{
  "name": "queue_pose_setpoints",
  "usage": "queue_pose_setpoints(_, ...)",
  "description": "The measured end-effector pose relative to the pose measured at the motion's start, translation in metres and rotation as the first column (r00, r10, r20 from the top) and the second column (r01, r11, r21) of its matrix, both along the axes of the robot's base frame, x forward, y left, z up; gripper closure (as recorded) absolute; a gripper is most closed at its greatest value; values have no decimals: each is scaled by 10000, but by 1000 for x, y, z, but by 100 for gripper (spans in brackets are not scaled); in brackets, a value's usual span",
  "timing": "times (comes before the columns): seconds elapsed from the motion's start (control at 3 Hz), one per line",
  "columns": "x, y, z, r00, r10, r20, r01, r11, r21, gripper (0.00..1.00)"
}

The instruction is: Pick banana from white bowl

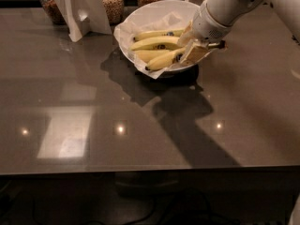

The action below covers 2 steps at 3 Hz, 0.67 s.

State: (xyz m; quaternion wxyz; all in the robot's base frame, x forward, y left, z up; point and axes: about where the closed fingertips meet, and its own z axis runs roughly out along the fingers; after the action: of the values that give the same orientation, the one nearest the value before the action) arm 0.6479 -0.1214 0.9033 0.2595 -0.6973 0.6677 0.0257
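The white bowl (pixel 154 11) stands at the back middle of the dark table and holds several yellow bananas with blue stickers. The banana (pixel 152 43), long and nearly straight, lies across the middle of the bowl between a higher one (pixel 152 33) and a more curved front one (pixel 161 61). My gripper (pixel 191 47) reaches in from the right on a white arm (pixel 225 8). It sits at the bowl's right rim, over the right ends of the bananas, and partly hides those ends.
Glass jars of grains (pixel 112 3) stand along the back edge behind the bowl. A white folded paper stand (pixel 79 8) is at the back left. White paper (pixel 123 34) sticks out over the bowl's left rim. Ceiling lights reflect on the table (pixel 119 128).
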Motion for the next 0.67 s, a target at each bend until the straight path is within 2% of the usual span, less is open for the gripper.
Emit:
queue_pose_setpoints(0.33, 0, -1, -1, 10000, -13, -16, 13, 10000, -5, 58)
queue_pose_setpoints(0.67, -3, -3, 5, 10000, -18, 84, 18, 10000, 27, 82)
